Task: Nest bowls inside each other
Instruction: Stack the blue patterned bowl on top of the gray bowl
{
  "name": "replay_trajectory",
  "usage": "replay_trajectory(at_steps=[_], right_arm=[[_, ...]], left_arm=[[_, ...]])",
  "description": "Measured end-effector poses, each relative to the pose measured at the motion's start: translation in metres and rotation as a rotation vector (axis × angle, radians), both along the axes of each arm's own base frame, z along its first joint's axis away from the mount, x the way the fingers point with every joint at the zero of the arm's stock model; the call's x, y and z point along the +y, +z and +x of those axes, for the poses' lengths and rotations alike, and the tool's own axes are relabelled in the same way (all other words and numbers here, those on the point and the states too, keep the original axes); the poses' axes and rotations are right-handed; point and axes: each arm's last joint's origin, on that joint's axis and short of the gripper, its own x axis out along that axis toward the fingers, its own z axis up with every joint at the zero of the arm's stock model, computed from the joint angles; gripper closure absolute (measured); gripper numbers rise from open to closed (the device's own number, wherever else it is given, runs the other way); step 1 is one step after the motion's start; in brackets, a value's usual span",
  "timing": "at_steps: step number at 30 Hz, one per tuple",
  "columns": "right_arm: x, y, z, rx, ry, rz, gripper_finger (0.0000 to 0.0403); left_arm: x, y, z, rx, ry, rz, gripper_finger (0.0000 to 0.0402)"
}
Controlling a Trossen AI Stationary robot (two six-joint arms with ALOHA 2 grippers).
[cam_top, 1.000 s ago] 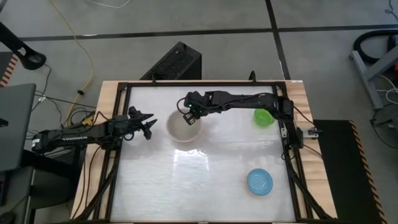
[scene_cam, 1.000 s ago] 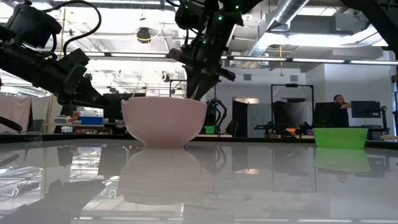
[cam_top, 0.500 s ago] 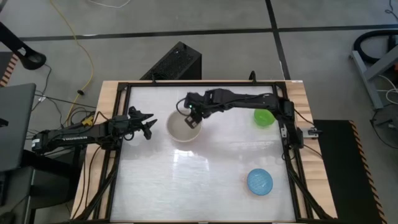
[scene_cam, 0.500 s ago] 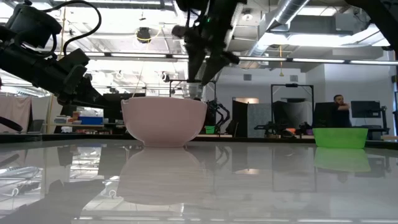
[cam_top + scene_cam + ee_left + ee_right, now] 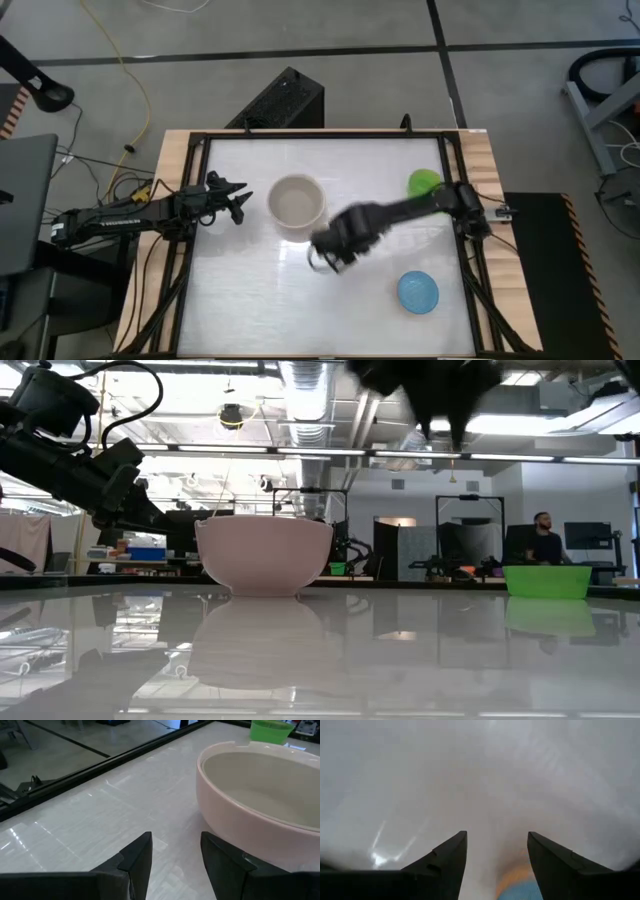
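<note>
Blurred arm, cropped bowls

The right gripper (image 5: 330, 258) is motion-smeared; the blue bowl (image 5: 517, 889) and pink bowl (image 5: 260, 815) are cut by picture edges.

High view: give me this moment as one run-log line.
right end effector: open, empty, over table between pink bowl and blue bowl | left end effector: open, beside pink bowl | green bowl: alone

Black jointed arms; left hand (image 5: 238, 205) with dark wedge fingers (image 5: 137, 857).

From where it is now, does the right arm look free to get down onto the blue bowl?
Probably yes. The right gripper hangs open and empty over bare table, between the pink bowl and the blue bowl. Nothing lies between it and the blue bowl; the green bowl sits off behind.
</note>
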Motion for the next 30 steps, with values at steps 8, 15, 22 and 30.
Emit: replay_trajectory(at_steps=[8, 15, 22, 30], right_arm=[[0.065, -0.013, -0.04, 0.101, -0.09, 0.027, 0.0169], [0.082, -0.002, -0.103, 0.098, -0.221, -0.011, 0.0169], [0.085, -0.028, -0.155, 0.054, -0.362, -0.024, 0.0169], [0.076, -0.074, -0.175, 0.092, -0.407, -0.082, 0.017]], left_arm=[[0.0, 0.0, 0.0, 0.0, 0.0, 0.0, 0.0244], [0.0, 0.0, 0.0, 0.0, 0.0, 0.0, 0.0244], [0.0, 0.0, 0.0, 0.0, 0.0, 0.0, 0.0244], [0.0, 0.0, 0.0, 0.0, 0.0, 0.0, 0.0244]])
